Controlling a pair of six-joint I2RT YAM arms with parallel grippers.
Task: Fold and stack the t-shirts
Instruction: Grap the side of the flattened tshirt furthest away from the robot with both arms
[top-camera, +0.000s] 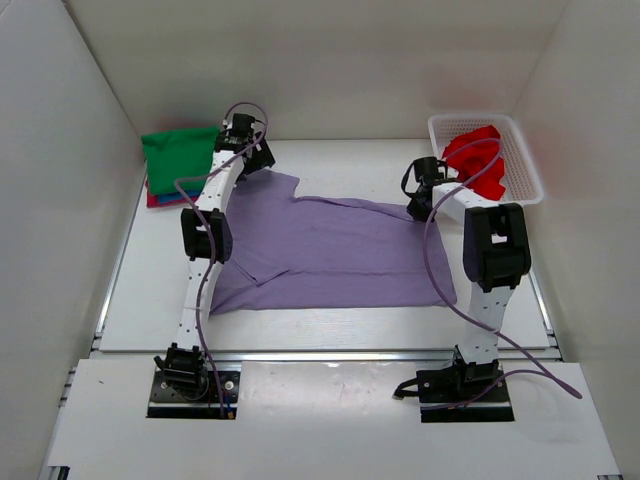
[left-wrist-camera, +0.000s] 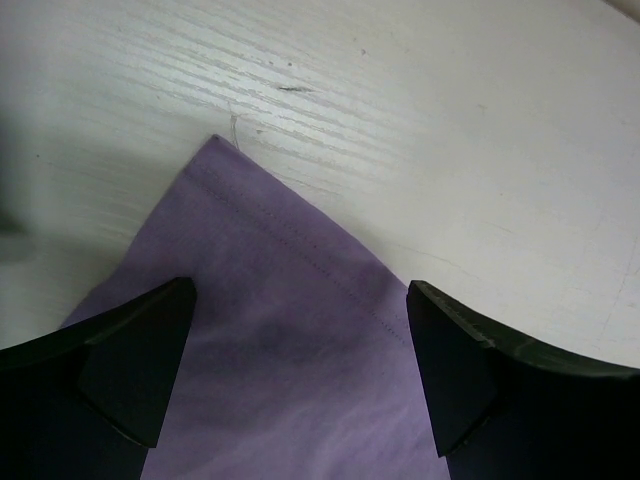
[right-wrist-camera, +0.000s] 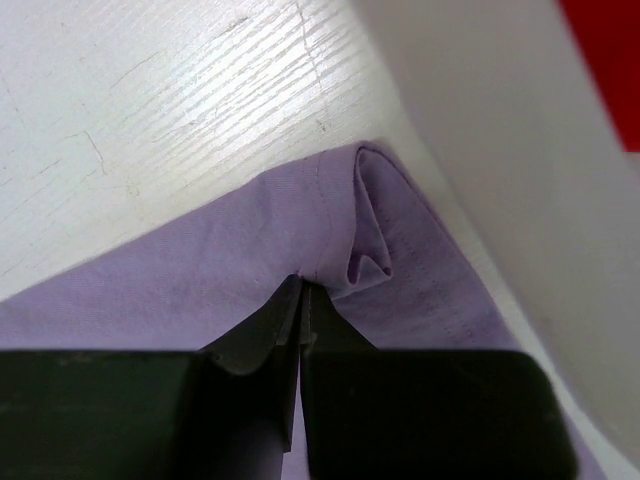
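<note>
A lavender-purple t-shirt (top-camera: 330, 250) lies spread on the table. My left gripper (top-camera: 252, 160) is open over its far left corner; the left wrist view shows the hemmed corner (left-wrist-camera: 280, 300) between the two fingers. My right gripper (top-camera: 420, 205) is at the shirt's far right corner, shut on a pinched fold of the purple cloth (right-wrist-camera: 340, 250). A red t-shirt (top-camera: 475, 160) sits bunched in the white basket (top-camera: 520, 185). A folded green t-shirt (top-camera: 178, 155) lies at the back left on top of blue and magenta cloth (top-camera: 158, 200).
White walls enclose the table on the left, back and right. The basket stands at the back right, close to my right gripper. A metal rail (top-camera: 320, 352) runs along the table's near edge in front of the arm bases.
</note>
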